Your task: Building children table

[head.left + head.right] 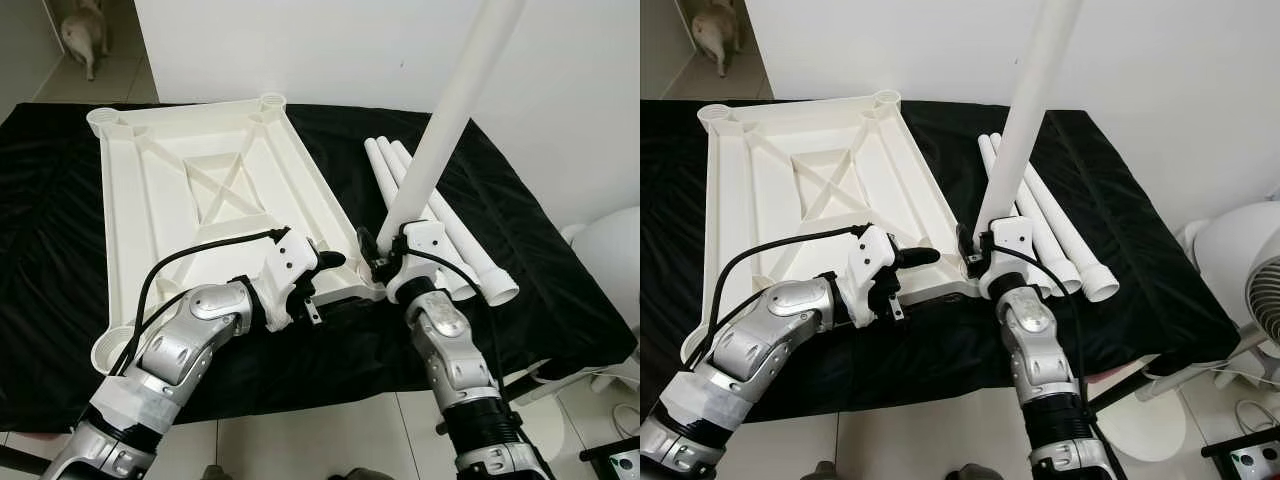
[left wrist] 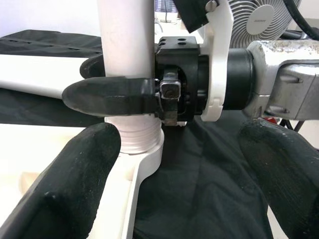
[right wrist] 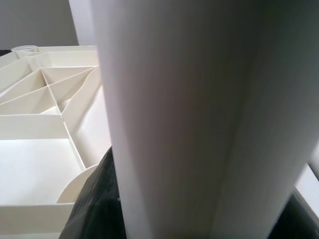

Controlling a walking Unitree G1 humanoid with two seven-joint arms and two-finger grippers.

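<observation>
While the right gripper (image 1: 385,255) clamps the upright white leg (image 1: 440,130) in the tabletop's (image 1: 190,190) 5 o'clock corner socket (image 2: 144,162), the left gripper (image 1: 325,265) waits open beside it; pressing home seems next.

An upturned tabletop (image 1: 200,190) lies on the cloth-covered surface (image 1: 520,250), filling the 10 to 12 o'clock area. At its near corner, about 1 o'clock, one table leg (image 1: 440,130) stands upright in a socket. Spare legs (image 1: 455,235) lie side by side just beyond, toward 2 o'clock. A fan (image 1: 1250,290) stands at 3 o'clock.
</observation>
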